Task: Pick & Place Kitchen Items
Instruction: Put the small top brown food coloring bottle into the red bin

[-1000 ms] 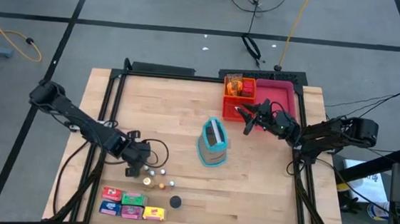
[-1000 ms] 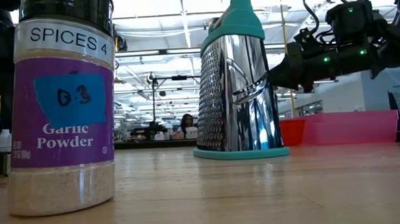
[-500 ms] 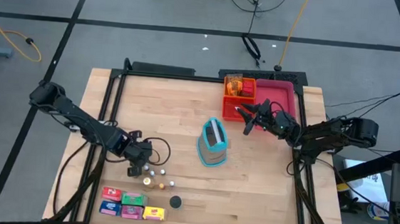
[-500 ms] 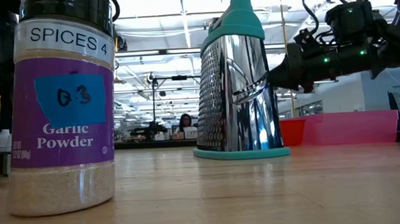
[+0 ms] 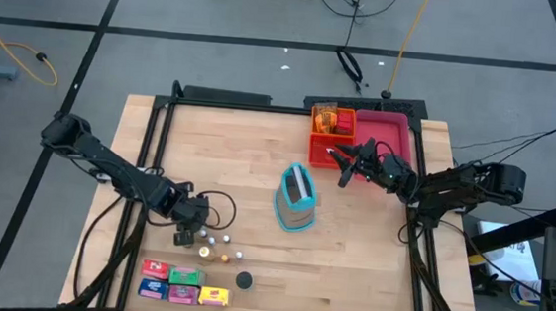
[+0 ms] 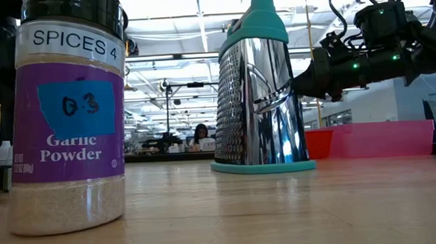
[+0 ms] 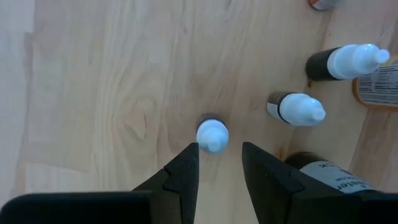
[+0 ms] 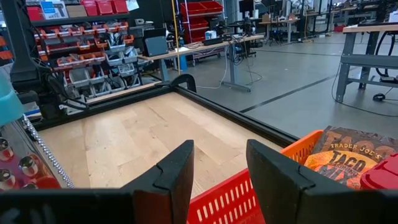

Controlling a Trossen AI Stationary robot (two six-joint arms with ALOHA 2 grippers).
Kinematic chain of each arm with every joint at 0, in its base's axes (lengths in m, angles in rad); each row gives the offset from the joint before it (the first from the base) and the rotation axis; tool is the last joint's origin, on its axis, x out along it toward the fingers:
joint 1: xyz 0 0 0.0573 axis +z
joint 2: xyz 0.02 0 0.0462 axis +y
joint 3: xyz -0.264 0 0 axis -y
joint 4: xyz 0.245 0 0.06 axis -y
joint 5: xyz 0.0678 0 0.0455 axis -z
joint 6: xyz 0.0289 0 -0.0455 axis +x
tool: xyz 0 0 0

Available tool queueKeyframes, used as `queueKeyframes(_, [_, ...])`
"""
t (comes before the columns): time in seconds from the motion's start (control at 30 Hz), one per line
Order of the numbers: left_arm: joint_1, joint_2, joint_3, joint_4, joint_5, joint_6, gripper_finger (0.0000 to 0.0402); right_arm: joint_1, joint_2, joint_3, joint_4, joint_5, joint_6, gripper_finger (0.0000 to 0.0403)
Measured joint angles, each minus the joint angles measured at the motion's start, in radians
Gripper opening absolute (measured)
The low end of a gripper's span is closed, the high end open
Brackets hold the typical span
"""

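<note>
Overhead, the high view shows the whole tabletop [image 5: 258, 154]: the left claw [image 5: 187, 234] is low near the front left part, over a cluster of tiny spice bottles [image 5: 213, 246]. The small coloured boxes [image 5: 183, 284] lie in two rows just in front of them, red, green, blue and yellow, and a small black piece [image 5: 243, 280] lies beside them on the right. The right claw [image 5: 342, 166] hangs at the far right part, over the edge of the orange tray [image 5: 330, 140], which stands against the pink tray [image 5: 391, 133]. A teal-framed grater [image 5: 296, 198] stands between the two arms.

Only the left wrist view shows the fine detail. The left claw [image 7: 219, 163] is spread, with a gap between its fingers, and it holds nothing; a white-capped bottle [image 7: 212, 134] stands upright on the wood just ahead of the gap. Two more white-capped dark bottles [image 7: 297, 109] are near it, and they look tilted in this view.

The low view gives what the others cannot: a jar [image 6: 69, 115] with a purple label reading "Garlic Powder" stands very close to the camera, and the grater [image 6: 258, 90] stands behind it.

The right wrist view shows the right claw [image 8: 217, 171] spread and empty above the orange tray [image 8: 249, 186], where a taco seasoning packet [image 8: 348, 155] lies.
</note>
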Motion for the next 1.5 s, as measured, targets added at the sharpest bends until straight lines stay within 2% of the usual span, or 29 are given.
queueKeyframes(0.57, [0.0,0.0,0.0,0.02,-0.031,0.012,0.0122,0.0,0.0,0.0,0.0,0.0,0.003,0.0141])
queueKeyframes(0.67, [0.0,0.0,0.0,0.02,-0.03,0.012,0.01,0.0,0.0,0.0,0.0,0.0,0.003,0.0141])
queueKeyframes(0.83, [0.0,-0.001,0.001,0.019,-0.028,0.012,0.003,0.0,0.0,0.0,0.0,0.0,0.003,0.0141])
queueKeyframes(0.9, [0.0,-0.002,0.002,0.019,-0.028,0.012,0.0015,0.0,0.0,0.0,0.0,0.0,0.003,0.0141])
queueKeyframes(1.07, [0.0,-0.002,0.002,0.019,-0.03,0.01,0.0029,0.0,0.0,0.0,0.0,0.0,0.003,0.0141])
queueKeyframes(1.23, [0.0,0.0,0.014,-0.005,-0.026,0.01,0.0012,0.0,0.0,0.0,0.0,0.0,0.003,0.0141])
queueKeyframes(1.5, [0.0,0.001,0.125,-0.191,-0.069,0.011,0.0001,0.0,0.0,0.0,0.0,0.0,0.003,0.0141])
